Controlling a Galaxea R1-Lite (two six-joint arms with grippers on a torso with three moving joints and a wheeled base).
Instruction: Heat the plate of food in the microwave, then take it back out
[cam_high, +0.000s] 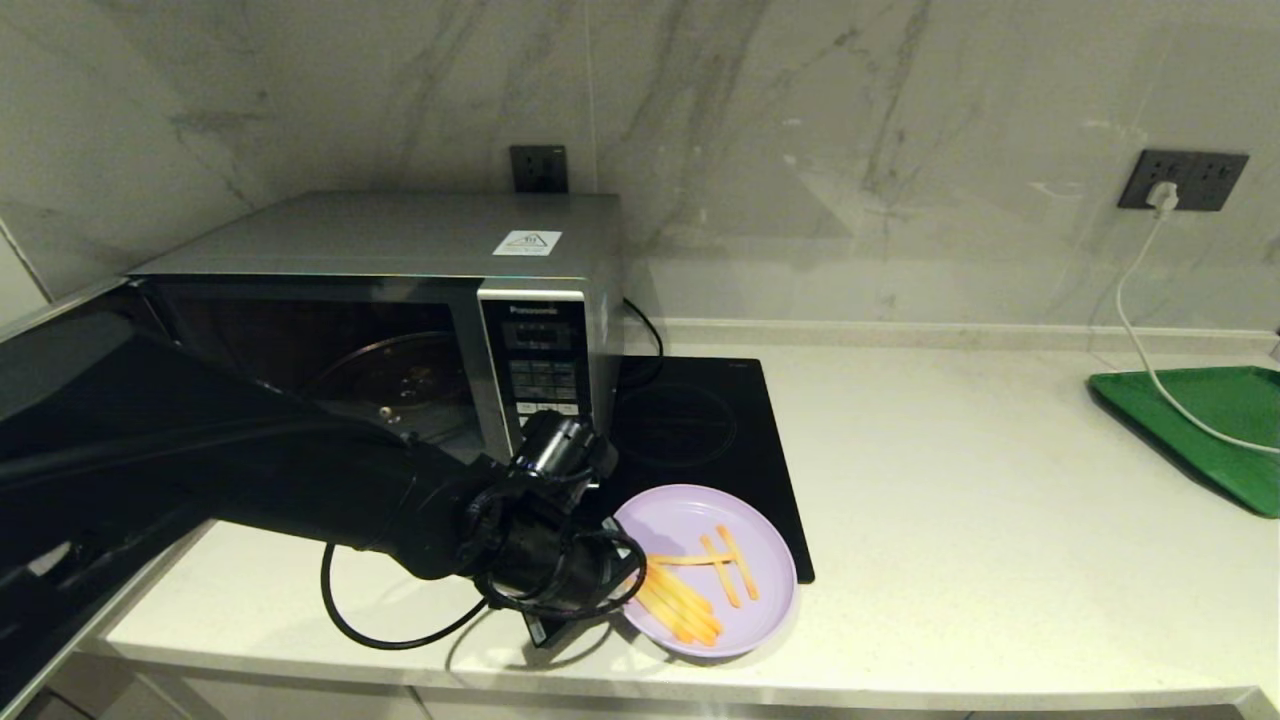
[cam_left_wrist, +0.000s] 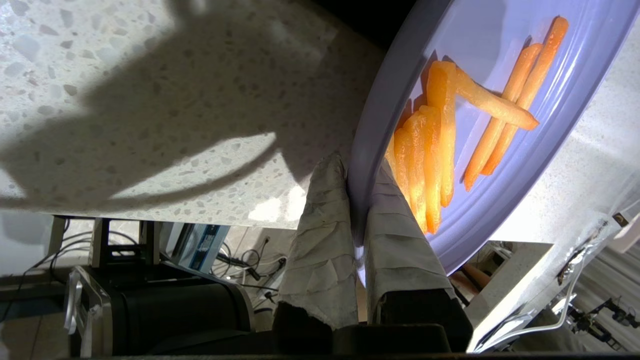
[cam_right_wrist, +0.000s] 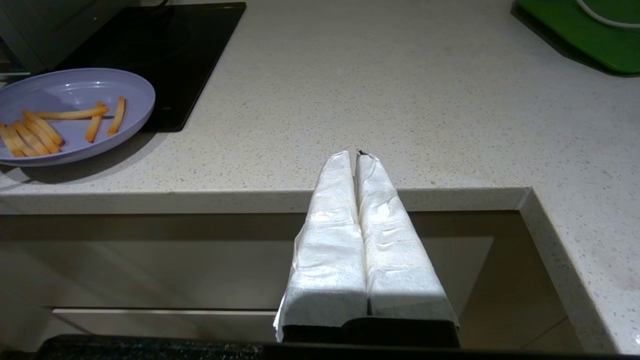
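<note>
The microwave (cam_high: 400, 330) stands open at the left. Beside it the left end effector (cam_left_wrist: 357, 200) pinches the rim of the plate of food (cam_high: 712, 560) near the tabletop (cam_high: 1000, 520) edge. A tilt could spill fries. The right end effector (cam_right_wrist: 357, 160) idles, pressed together.

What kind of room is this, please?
Probably a home kitchen: a microwave and a black induction hob stand on a pale stone counter, with wall sockets on the marble backsplash.

The microwave (cam_high: 400, 310) stands at left on the worktop (cam_high: 1000, 520); the hob (cam_high: 700, 430) centre; the plate of food (cam_high: 705, 570) below it; the tray (cam_high: 1220, 430) far right.
</note>
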